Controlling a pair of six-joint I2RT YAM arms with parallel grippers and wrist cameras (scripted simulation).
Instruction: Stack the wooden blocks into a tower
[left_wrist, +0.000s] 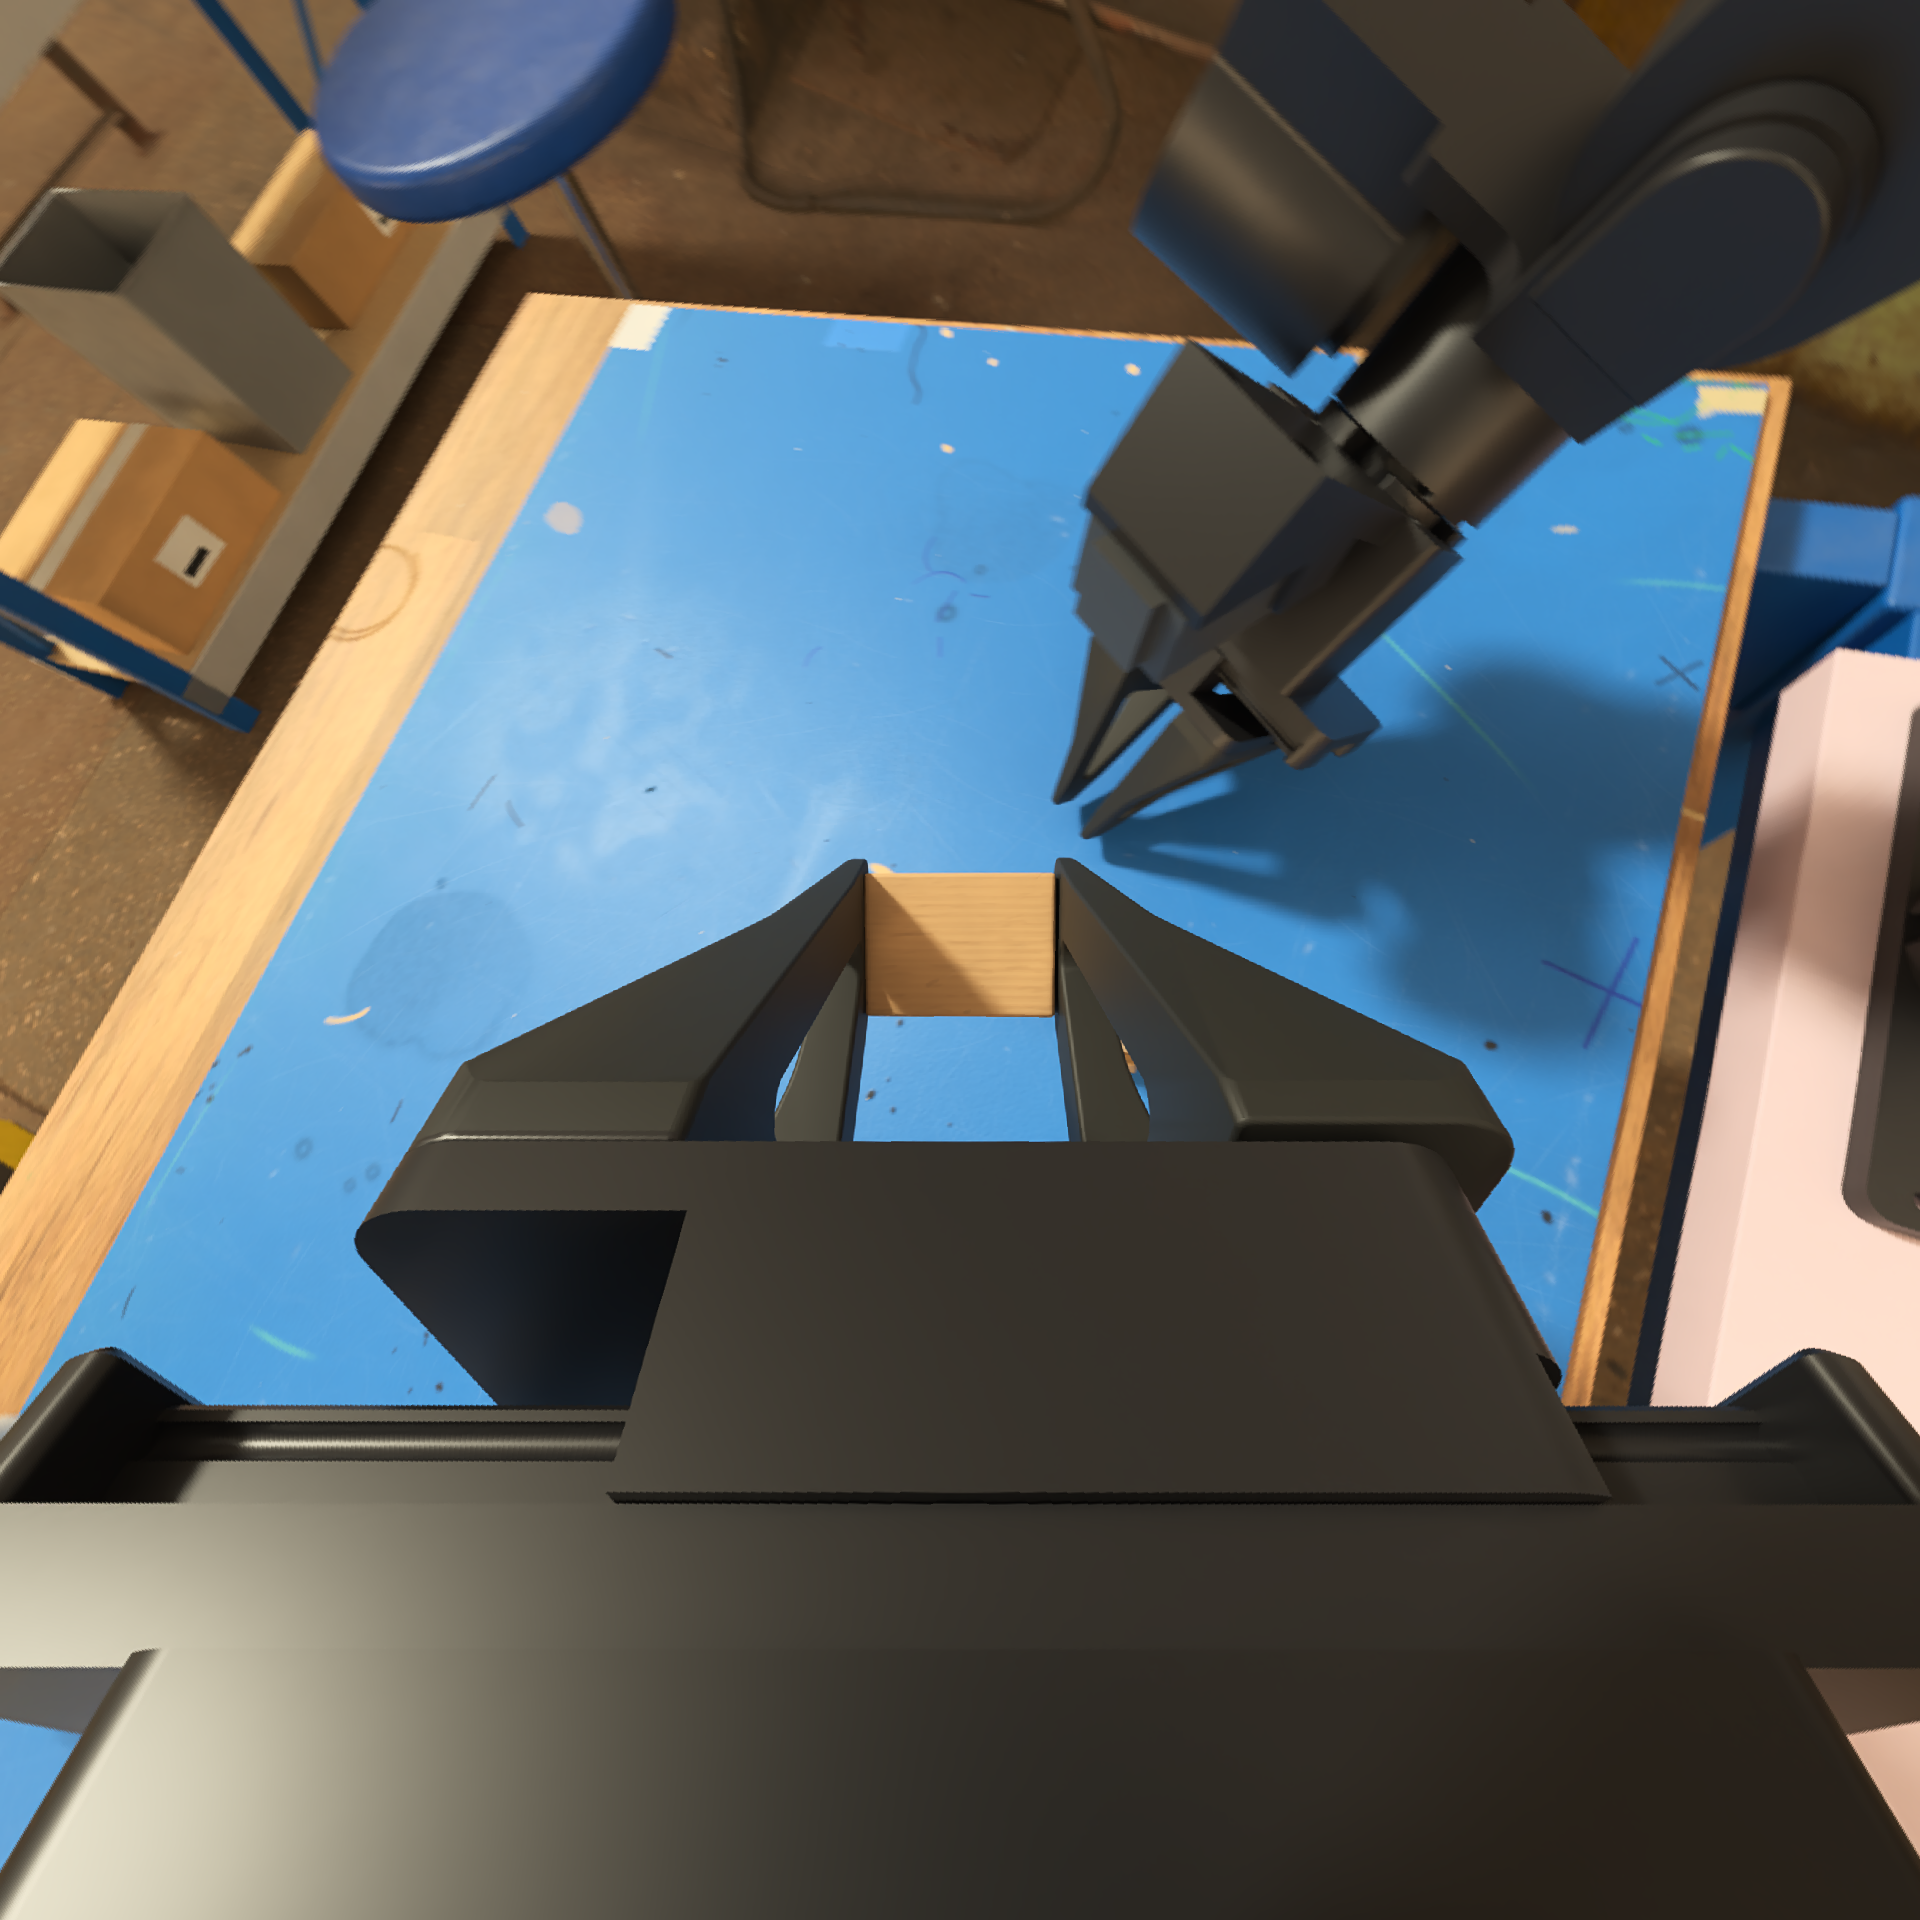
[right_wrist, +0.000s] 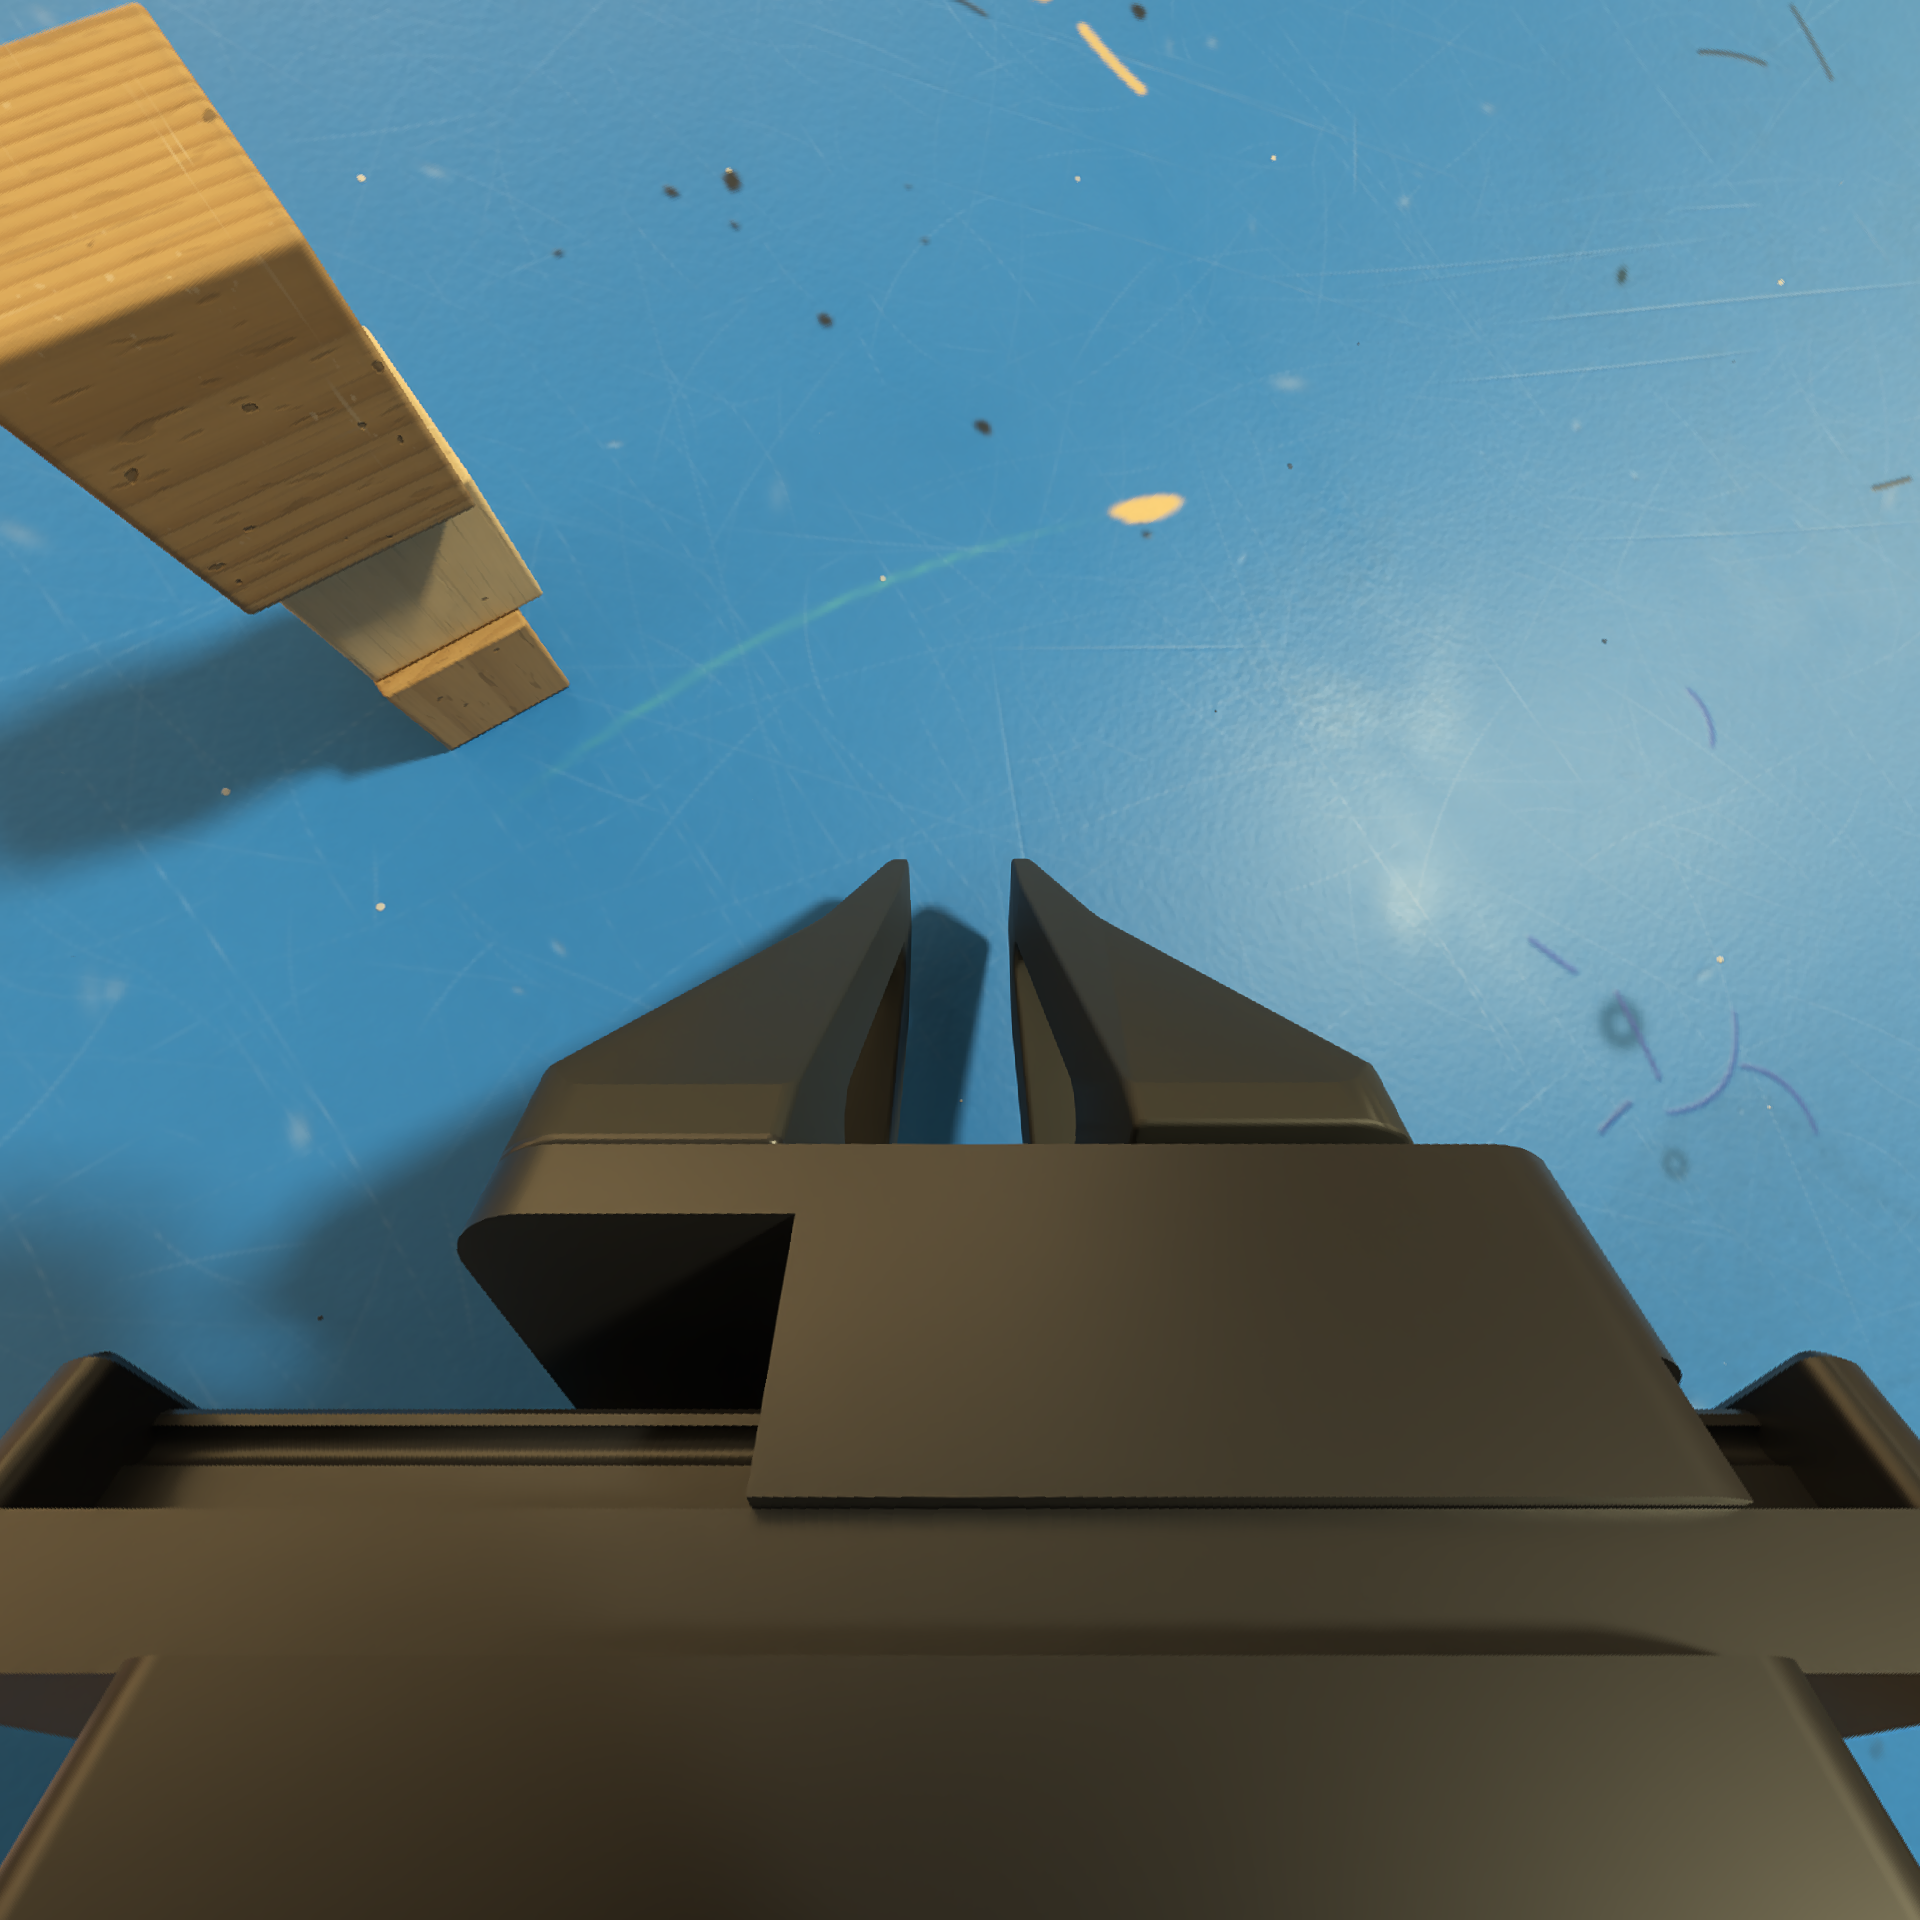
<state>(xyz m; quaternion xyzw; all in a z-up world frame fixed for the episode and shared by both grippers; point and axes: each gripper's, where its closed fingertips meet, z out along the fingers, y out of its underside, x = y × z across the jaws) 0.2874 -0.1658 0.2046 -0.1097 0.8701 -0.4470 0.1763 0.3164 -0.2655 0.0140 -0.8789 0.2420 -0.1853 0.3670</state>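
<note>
My left gripper is shut on a light wooden block, with a finger pressed on each side, above the blue mat. In the right wrist view a tower of three wooden blocks stands at the upper left: top block, middle block, bottom block. I cannot tell if the held block belongs to that tower. My right gripper is nearly shut, with a narrow gap, and empty. It hangs over bare mat to the right of the tower. It also shows in the left wrist view.
The mat lies on a wooden table. A pale pink box stands at the table's right edge. Off the table are a blue stool, a grey bin and cardboard boxes.
</note>
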